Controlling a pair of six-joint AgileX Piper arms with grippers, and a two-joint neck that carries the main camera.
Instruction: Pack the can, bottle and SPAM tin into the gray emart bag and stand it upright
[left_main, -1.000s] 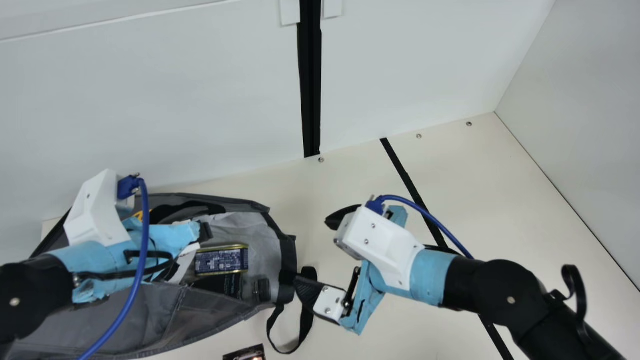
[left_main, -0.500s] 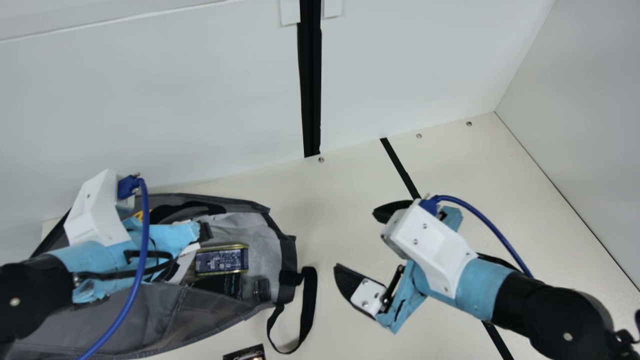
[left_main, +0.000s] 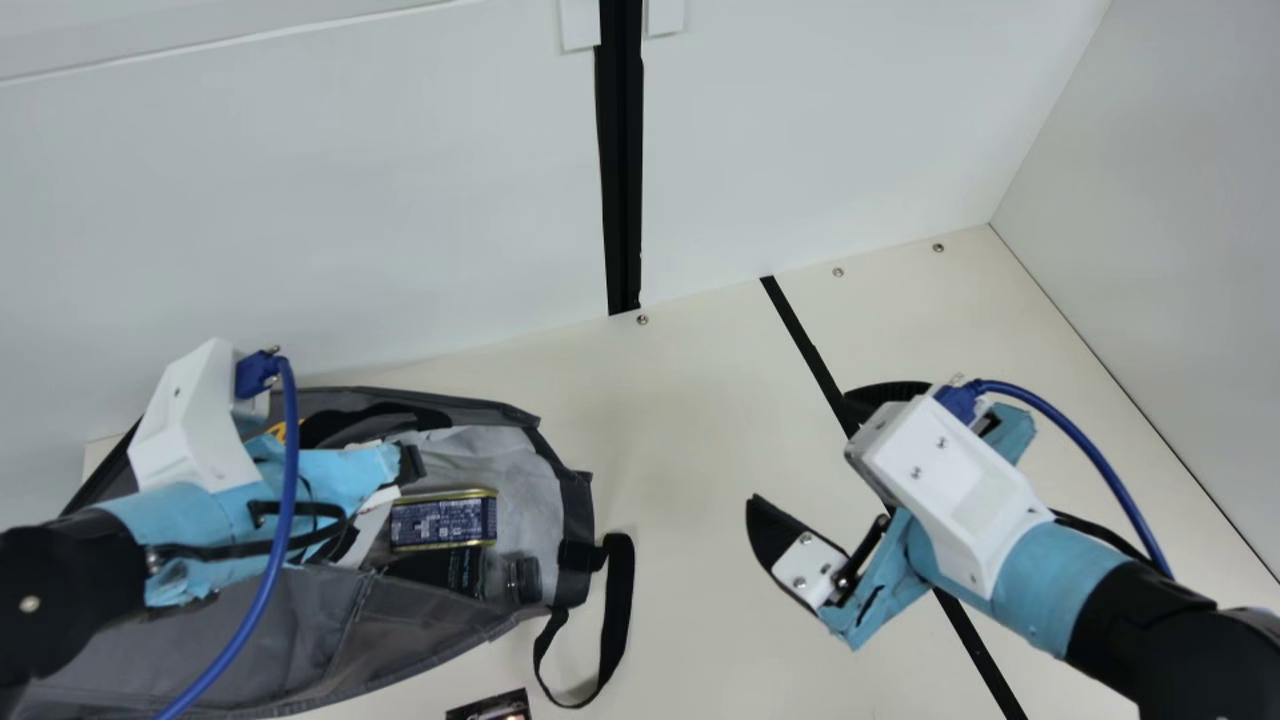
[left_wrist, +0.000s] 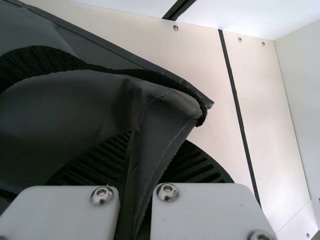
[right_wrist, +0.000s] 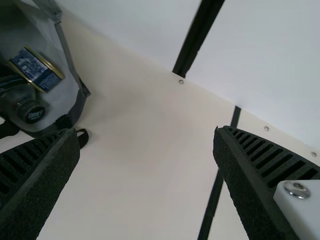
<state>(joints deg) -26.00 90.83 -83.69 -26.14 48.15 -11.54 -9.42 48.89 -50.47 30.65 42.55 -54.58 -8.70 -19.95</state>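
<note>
The right gripper (left_main: 802, 452), spread, retreats right from the bag (left_main: 430, 640), pinched by the left gripper (left_wrist: 157, 145) and apparently needing standing up.

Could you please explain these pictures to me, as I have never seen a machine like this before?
This is a robot with two black arms, each ending in a two-fingered claw. The main view comes from a camera on a neck between the arms; the two wrist views come from cameras on the arms themselves, looking past their own fingers. On the cream table lies a gray bag, with a dark blue tin and a dark bottle inside it. A small dark item is partly visible at the main view's bottom edge. The left claw grips a fold of the bag's fabric. The right claw is open and holds nothing, off to the bag's right.
</note>
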